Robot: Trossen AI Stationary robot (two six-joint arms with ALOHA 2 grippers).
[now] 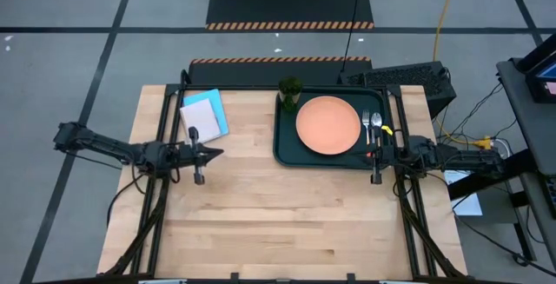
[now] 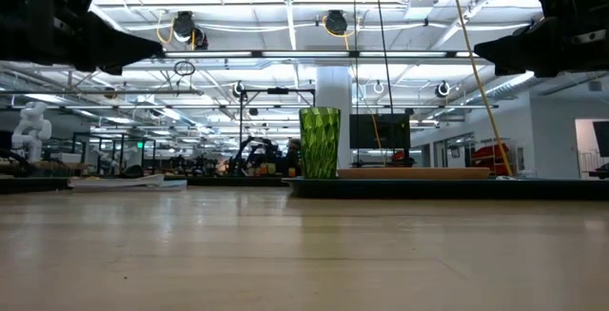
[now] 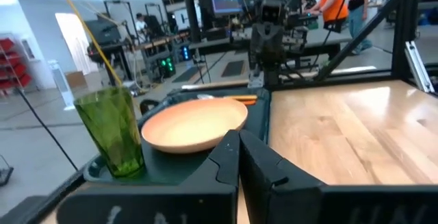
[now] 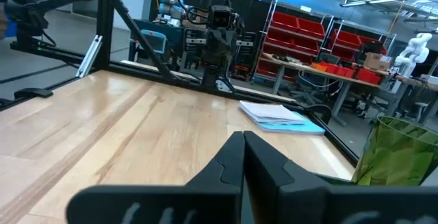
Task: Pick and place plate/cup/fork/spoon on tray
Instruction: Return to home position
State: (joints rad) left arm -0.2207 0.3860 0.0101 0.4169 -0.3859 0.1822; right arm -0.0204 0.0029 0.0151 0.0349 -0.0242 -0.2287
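Nearest to the right end effector, closed and empty, raised just off the tray's edge: fork and spoon, side by side on the tray strip beside it, handles toward it, likely laid parallel to spare room for the plate. Just beyond those, the plate, flat and central, filling most of the tray. Farther again, at the tray's far corner from that end effector, the cup, upright (tucked where the plate leaves a gap). All four items apparently aboard, so nothing left to grasp, judging by this layout. Well across the bare bench, the left end effector, also closed on nothing, pointing toward the tray, held clear of the surface. Just beside it, a notepad, no part of the job.
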